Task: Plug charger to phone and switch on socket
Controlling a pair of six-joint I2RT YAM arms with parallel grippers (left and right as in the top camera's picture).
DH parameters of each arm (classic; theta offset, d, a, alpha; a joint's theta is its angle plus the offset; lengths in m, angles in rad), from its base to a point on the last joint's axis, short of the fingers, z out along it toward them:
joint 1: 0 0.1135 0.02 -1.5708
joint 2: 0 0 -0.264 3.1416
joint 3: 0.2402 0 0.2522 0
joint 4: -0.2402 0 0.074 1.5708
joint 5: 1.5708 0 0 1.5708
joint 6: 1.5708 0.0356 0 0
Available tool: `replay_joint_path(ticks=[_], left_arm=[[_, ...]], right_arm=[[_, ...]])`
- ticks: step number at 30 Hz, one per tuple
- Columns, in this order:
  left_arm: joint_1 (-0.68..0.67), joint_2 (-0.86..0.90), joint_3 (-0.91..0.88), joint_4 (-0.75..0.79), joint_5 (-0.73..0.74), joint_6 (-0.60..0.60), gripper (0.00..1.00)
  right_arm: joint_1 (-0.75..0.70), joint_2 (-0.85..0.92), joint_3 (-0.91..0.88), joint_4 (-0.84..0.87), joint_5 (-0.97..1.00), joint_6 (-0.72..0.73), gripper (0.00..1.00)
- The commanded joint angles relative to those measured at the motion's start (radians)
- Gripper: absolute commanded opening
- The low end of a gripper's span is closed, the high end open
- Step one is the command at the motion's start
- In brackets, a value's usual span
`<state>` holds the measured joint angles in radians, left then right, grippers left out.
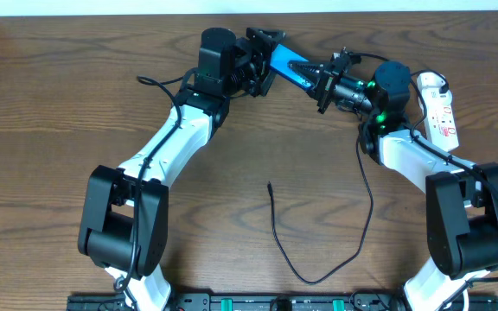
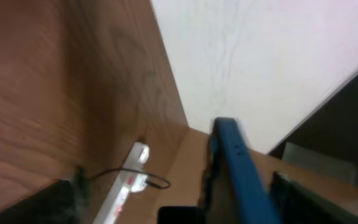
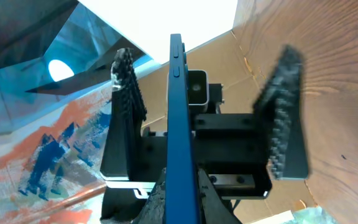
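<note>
The phone [image 1: 289,68], blue and seen edge-on, hangs in the air at the back of the table. My right gripper [image 1: 324,83] is shut on its right end; the right wrist view shows both jaws pressed against the phone [image 3: 179,112]. My left gripper [image 1: 264,59] is open around the other end, and its fingers [image 3: 124,93] stand wide on either side without touching it. The charger's black cable [image 1: 318,278] loops across the table, with its plug tip [image 1: 269,184] lying free mid-table. The socket [image 1: 440,108] lies at the far right, and its white adapter [image 2: 139,182] shows in the left wrist view.
Both arms reach toward the table's back edge, where a white wall [image 2: 278,56] begins. The cable loop lies between the two arm bases near the front. A brown cardboard panel [image 3: 229,56] stands behind the phone.
</note>
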<state>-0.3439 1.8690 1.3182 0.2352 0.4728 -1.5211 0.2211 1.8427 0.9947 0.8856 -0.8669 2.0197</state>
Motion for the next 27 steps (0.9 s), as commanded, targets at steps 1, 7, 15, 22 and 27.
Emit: replay_joint_path(ticks=[1,7,15,22,27], left_arm=[[0.000,0.007,0.006,-0.011,-0.007,0.004,0.99],[0.000,0.007,0.006,-0.010,-0.013,0.003,0.62],[0.000,0.007,0.006,-0.010,-0.013,-0.004,0.48],[0.000,0.007,0.006,-0.010,-0.013,-0.056,0.47],[0.000,0.007,0.006,-0.010,-0.013,-0.056,0.46]], right_arm=[[0.009,-0.005,0.028,0.012,-0.042,-0.028,0.01],[0.009,-0.005,0.028,0.008,-0.052,-0.028,0.01],[0.009,-0.005,0.028,0.008,-0.054,-0.028,0.01],[0.011,-0.005,0.028,-0.019,-0.063,-0.047,0.01],[0.020,-0.005,0.028,-0.041,-0.076,-0.047,0.01]])
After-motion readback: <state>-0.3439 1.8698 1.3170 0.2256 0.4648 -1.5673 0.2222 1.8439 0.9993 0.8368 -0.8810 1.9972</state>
